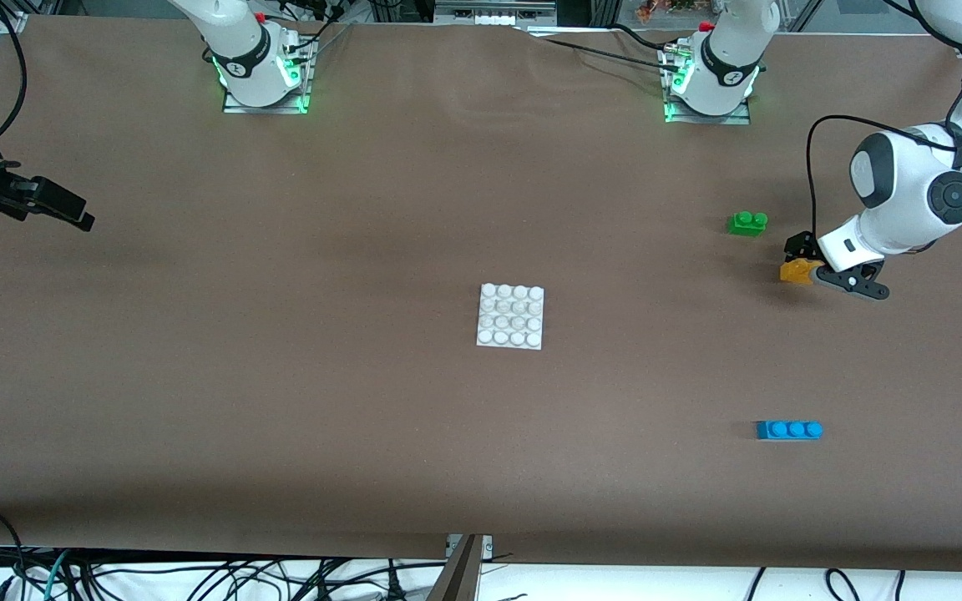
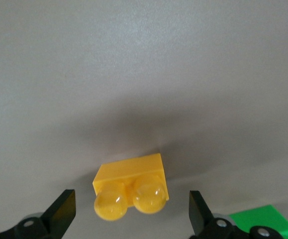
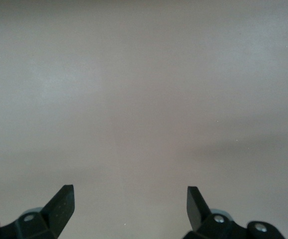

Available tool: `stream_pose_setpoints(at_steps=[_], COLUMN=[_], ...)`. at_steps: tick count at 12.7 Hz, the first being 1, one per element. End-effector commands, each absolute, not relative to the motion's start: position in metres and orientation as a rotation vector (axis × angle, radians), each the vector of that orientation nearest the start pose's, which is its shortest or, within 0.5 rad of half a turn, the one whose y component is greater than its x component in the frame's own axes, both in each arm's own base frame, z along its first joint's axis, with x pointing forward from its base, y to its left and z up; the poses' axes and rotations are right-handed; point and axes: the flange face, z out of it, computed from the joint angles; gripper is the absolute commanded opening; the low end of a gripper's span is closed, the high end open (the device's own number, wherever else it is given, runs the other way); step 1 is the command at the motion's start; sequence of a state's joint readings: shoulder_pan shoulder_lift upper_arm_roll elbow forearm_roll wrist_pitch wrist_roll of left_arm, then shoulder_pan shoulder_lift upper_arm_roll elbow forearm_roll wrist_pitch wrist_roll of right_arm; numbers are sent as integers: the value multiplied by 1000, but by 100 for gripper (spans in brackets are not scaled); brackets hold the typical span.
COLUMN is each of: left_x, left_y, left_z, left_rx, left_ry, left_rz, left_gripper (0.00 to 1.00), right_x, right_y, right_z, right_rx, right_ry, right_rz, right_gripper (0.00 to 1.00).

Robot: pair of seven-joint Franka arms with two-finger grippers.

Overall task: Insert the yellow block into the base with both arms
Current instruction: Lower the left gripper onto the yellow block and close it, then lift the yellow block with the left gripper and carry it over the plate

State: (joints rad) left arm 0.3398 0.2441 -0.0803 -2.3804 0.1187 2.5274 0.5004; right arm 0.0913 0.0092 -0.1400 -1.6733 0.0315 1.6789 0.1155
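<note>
The yellow block lies on the brown table at the left arm's end, its two studs facing the wrist camera. My left gripper is above it and open; in the wrist view the block shows between the fingers with a gap on each side. The white studded base lies flat at the middle of the table with nothing on it. My right gripper waits open over bare table at the right arm's end, with nothing between its fingers.
A green two-stud brick sits close to the yellow block, slightly farther from the front camera; its corner shows in the left wrist view. A blue three-stud brick lies nearer the front camera.
</note>
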Motion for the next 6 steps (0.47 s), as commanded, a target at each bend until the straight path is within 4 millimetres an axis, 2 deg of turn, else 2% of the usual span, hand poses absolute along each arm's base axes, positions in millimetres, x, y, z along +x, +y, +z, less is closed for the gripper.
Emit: stream_pose_setpoints(at_steps=[1, 2, 5, 6], left_x=[473, 473, 473, 472], left_y=[124, 124, 126, 126], left_z=[202, 204, 204, 203], left_rx=[-3068, -3067, -3068, -3069], left_ry=[578, 577, 573, 570], left_rz=[136, 132, 132, 136], left_gripper=[100, 99, 80, 77], right_x=[560, 560, 560, 560], right_y=[-23, -23, -23, -22], right_z=[582, 582, 581, 581], right_rx=[-3115, -3115, -3118, -3119], right_ry=[238, 235, 192, 190], right_rz=[-6, -4, -2, -2], right_gripper=[100, 100, 100, 100])
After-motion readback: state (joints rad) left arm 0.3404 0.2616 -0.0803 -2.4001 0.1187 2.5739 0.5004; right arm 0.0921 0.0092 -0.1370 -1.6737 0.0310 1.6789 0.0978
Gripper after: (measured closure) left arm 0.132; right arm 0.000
